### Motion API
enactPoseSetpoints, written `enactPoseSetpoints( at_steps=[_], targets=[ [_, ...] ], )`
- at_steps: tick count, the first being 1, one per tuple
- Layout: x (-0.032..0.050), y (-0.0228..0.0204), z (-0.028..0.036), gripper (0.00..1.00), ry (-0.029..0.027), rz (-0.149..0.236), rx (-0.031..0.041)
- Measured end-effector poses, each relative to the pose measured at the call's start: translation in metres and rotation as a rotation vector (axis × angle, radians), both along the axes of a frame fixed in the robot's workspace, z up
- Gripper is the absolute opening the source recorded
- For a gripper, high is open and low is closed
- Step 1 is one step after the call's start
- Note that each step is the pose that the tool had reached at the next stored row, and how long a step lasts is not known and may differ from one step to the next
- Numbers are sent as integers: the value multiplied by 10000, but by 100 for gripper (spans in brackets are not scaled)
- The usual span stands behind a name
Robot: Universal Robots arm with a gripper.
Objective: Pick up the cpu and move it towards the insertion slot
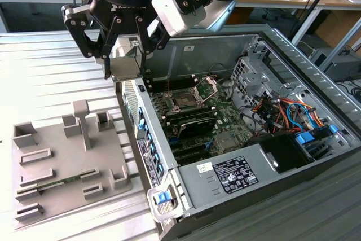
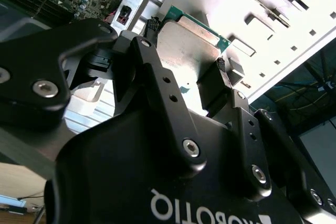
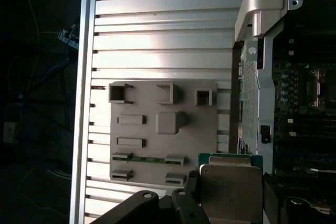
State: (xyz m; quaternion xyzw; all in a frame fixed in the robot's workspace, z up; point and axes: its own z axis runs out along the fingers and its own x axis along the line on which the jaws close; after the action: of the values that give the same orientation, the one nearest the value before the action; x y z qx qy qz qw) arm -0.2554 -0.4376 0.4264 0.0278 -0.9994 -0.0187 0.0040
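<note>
Item: cpu (image 1: 125, 67), pale metal top with a green rim, clamped in your tool (image 1: 125, 73), whose fingers are drawn in narrow on two opposite edges of the chip. It is held in the air, off the slatted metal surface (image 1: 51, 83), over the near wall of the open computer case (image 1: 186, 46). Item: insertion slot (image 1: 183, 101), dark square centre with its silver frame swung up, on the green board inside the case. In the exterior view it lies to the right of the chip and lower, apart from it with open space between. Item: grey tray (image 1: 62, 150), flat on the surface at the exterior view's left, with a thin green memory stick (image 1: 53, 183) seated along one side. The exterior view gives you the chip, slot and tray together. The second wrist view gives you the grasp at close range: the cpu (image 2: 189, 40) flat between the black fingers (image 2: 214, 85), tray pockets pale behind it. The first wrist view looks straight down: cpu (image 3: 230, 187) beside the tray (image 3: 163, 129) corner and against the line of the case wall (image 3: 257, 77)
</note>
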Motion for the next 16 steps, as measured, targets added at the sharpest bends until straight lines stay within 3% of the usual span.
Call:
enactPoseSetpoints(
  at_steps=[16],
  targets=[
    [157,4,-2,55,2,-1,0]
  ],
)
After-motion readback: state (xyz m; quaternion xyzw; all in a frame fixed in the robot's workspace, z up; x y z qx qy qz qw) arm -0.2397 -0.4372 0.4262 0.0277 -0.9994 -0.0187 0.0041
